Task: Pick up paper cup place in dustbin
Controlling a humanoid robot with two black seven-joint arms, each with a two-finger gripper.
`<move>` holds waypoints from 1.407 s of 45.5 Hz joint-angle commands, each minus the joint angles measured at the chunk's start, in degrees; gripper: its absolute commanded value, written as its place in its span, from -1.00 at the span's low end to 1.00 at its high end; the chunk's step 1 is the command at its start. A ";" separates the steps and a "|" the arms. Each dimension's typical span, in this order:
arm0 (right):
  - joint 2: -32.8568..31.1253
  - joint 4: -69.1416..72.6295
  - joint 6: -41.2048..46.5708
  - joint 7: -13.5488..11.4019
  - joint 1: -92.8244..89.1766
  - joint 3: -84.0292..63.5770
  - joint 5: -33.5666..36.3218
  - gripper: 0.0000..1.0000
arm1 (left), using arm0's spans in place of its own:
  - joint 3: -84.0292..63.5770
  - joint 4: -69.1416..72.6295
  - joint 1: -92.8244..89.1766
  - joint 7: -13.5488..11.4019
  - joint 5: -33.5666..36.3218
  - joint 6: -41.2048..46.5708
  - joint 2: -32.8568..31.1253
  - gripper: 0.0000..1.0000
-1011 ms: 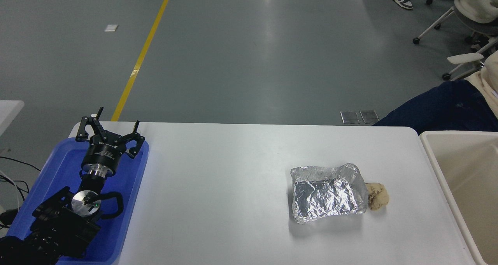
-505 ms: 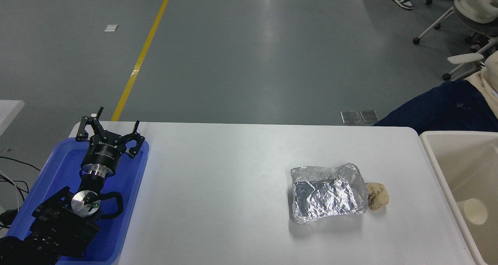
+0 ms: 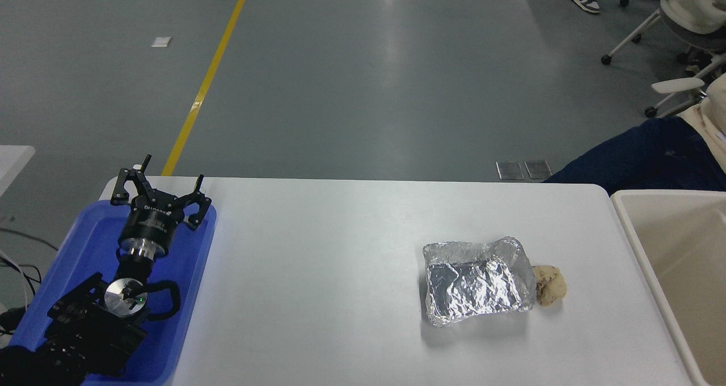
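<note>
Only one gripper shows: the left gripper, its fingers spread wide and holding nothing, hovering over the far end of a blue plastic tray at the left edge of the worktop. The right gripper is out of view.

Taking the foil tray as landmark (a crumpled silver dish, one of its kind, right of the worktop's centre): one small tan doughy lump touches its right side. Further right, off the worktop's edge, stands one beige dustbin, only partly in frame. Beyond the dustbin, a person's dark-trousered leg shows, with office chairs behind.

No paper cup is visible anywhere, neither on the worktop, nor in the foil tray, nor in the part of the dustbin that shows. Since nothing holds a cup, the task is probably finished, with the cup lying in the hidden part of the bin, though that cannot be confirmed from this view.
</note>
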 commanded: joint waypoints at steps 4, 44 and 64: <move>9.88 22.39 2.73 0.11 32.48 -34.88 -0.03 1.00 | 0.03 -0.01 0.00 0.08 0.01 0.00 -0.01 1.00; 29.40 29.79 40.88 0.02 68.18 -26.91 0.93 1.00 | -0.05 0.07 0.09 0.00 -0.08 0.00 -0.01 1.00; 32.75 30.14 40.88 -0.15 67.83 -29.45 1.02 1.00 | 0.03 0.07 0.00 0.17 0.01 0.00 -0.01 1.00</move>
